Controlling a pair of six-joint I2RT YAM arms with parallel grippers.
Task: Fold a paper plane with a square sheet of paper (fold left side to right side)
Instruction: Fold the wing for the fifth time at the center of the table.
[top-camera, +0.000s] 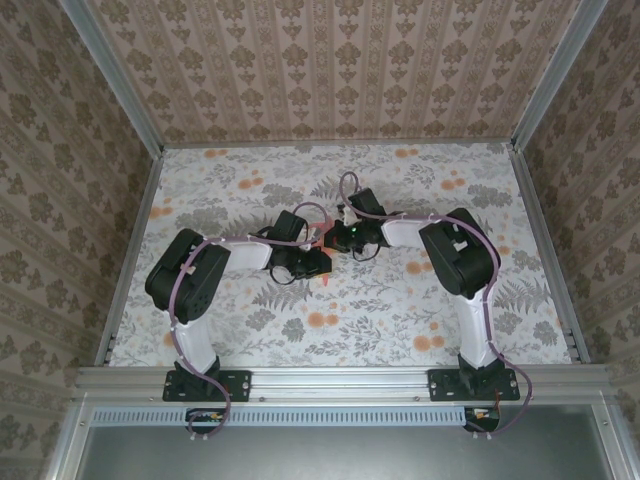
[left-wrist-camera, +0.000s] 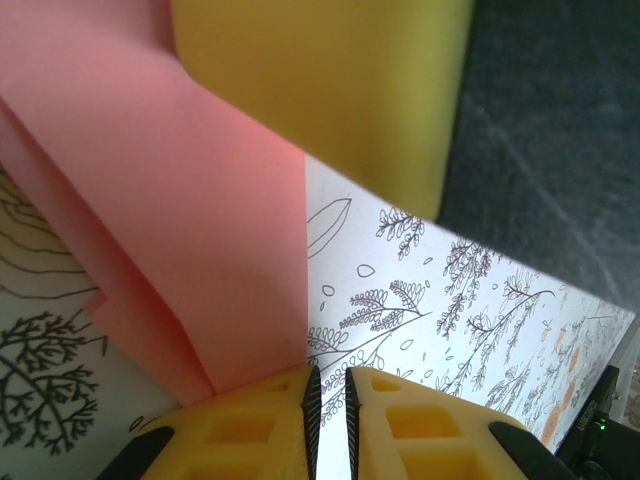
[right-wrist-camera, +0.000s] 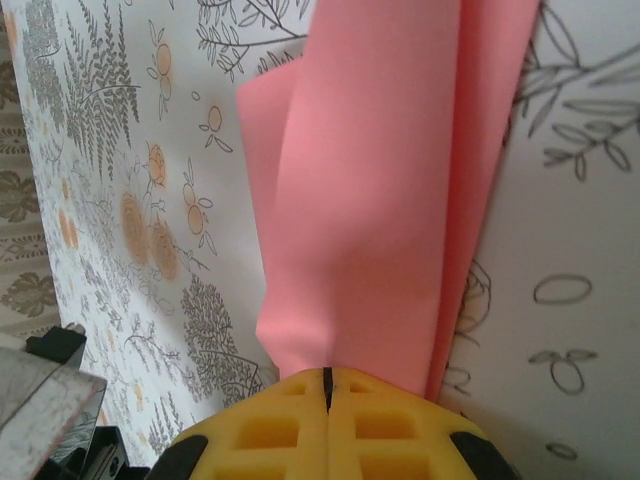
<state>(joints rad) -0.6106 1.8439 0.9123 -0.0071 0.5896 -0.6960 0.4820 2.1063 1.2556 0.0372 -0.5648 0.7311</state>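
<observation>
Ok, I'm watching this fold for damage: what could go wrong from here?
The right gripper is shut on the folded pink paper, which bulges loosely; a pull could tear or crumple it. The left gripper, jaws barely apart, sits beside the paper's edge and close to the other's finger, so it may miss or collide.

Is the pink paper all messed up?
A bit. The pink paper, pinched by the right gripper with jaws shut, bulges in loose layers whose edges don't line up, instead of lying flat.
</observation>
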